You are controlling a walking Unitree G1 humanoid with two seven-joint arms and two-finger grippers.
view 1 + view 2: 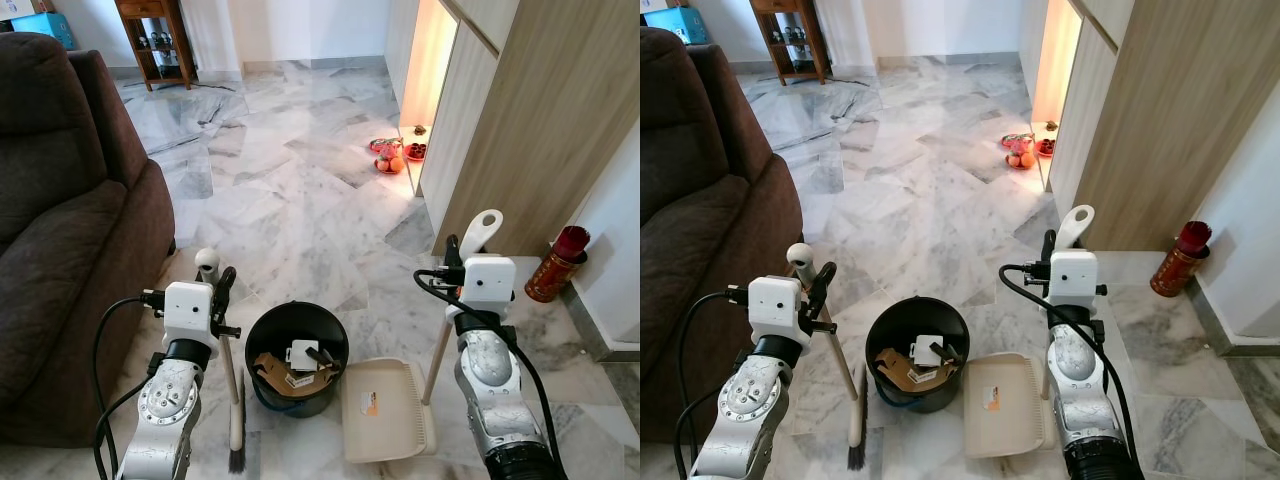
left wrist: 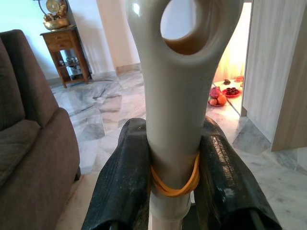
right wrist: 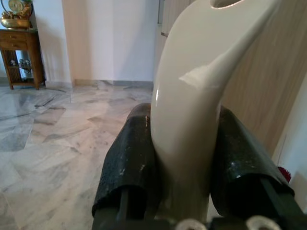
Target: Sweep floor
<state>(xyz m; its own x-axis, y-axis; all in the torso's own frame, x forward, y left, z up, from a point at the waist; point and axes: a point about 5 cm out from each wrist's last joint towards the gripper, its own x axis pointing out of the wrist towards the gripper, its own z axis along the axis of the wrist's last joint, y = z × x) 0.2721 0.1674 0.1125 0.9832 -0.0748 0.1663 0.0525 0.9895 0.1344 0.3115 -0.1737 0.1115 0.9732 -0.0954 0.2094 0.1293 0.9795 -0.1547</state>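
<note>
My left gripper is shut on the cream handle of a small broom; the dark bristles touch the marble floor. In the left wrist view both black fingers clamp the broom handle, which has a yellow rubber band around it. My right gripper is shut on the white handle of a beige dustpan, which lies flat on the floor to the right of a black bucket. The bucket holds cardboard scraps and white paper.
A brown sofa stands close on the left. A wooden cabinet wall rises on the right, with a red bottle at its foot. Plates of fruit sit on the floor ahead, a wooden side table farther back.
</note>
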